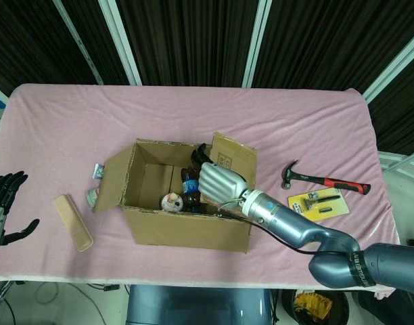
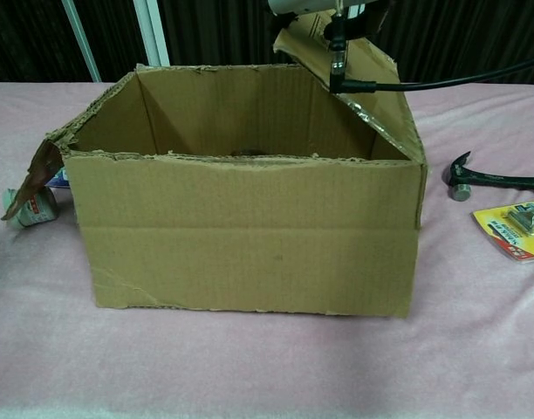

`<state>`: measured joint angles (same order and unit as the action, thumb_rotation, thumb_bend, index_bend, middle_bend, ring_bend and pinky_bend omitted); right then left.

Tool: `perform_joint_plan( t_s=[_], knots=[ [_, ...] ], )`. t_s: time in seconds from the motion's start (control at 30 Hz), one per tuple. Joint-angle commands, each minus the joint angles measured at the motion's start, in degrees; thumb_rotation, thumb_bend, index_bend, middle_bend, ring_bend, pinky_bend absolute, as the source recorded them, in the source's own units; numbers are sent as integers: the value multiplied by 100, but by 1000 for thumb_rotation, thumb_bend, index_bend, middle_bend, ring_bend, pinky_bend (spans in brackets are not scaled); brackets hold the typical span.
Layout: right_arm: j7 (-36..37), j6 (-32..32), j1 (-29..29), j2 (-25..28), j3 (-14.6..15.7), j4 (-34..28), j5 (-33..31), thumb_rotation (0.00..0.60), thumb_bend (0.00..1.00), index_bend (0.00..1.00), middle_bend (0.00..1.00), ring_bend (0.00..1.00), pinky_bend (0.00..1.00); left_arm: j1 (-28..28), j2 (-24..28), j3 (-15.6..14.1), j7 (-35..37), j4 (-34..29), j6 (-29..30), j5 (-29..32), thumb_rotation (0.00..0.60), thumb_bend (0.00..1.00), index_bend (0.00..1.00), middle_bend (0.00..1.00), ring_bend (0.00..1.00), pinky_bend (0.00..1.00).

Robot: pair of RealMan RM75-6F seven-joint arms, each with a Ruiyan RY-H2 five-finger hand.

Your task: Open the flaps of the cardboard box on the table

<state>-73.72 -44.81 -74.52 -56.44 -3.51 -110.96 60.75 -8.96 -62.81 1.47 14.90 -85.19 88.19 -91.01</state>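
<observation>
My right hand (image 1: 219,183) has its fingers (image 1: 208,177) curled around the free edge of the box's right flap (image 1: 231,154), which stands tilted up but still leaning inward over the box; whether the thumb pinches the flap from behind I cannot tell. In the chest view only the hand's underside and its cable show at the top edge, touching that same flap. My left hand (image 1: 3,203) sits at the far left edge of the head view, off the table, fingers apart and holding nothing. There is one box (image 1: 183,203), near the front middle of the table (image 1: 193,108), its top open. I count two flaps: the right one under my hand, and a left flap (image 1: 112,179) folded outward and down. Inside the box I see two things: one dark bottle (image 1: 191,189) with a blue label and one small round pale object (image 1: 170,201) just beside it, both on the box floor. Left of the box lie one tan flat bar (image 1: 72,222) and one small can (image 2: 31,206) lying just beside the left flap, with a small packet (image 1: 97,170) near it. Right of the box, well apart, lie one hammer (image 1: 322,179) with a red and black handle and one yellow blister pack (image 1: 318,204) just in front of it.
</observation>
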Motion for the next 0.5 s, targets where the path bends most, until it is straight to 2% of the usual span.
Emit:
perform_joint_plan(
  t_s=[0.03, 0.17, 0.5],
  knots=[
    [-261, -275, 80, 206, 141, -171, -113, 600, 483, 371, 302, 139, 231, 13, 3, 2, -26, 3, 36, -28, 600, 224, 21, 58, 0, 40],
    [-487, -544, 167, 329, 234, -325, -174, 600, 436, 320, 263, 123, 229, 24, -3, 11, -53, 8, 55, -38, 600, 224, 21, 58, 0, 39],
    [-540, -760, 388, 647, 390, -356, 5, 600, 423, 305, 253, 117, 229, 33, -3, 11, -97, -8, 36, -55, 600, 224, 21, 58, 0, 38]
  ],
)
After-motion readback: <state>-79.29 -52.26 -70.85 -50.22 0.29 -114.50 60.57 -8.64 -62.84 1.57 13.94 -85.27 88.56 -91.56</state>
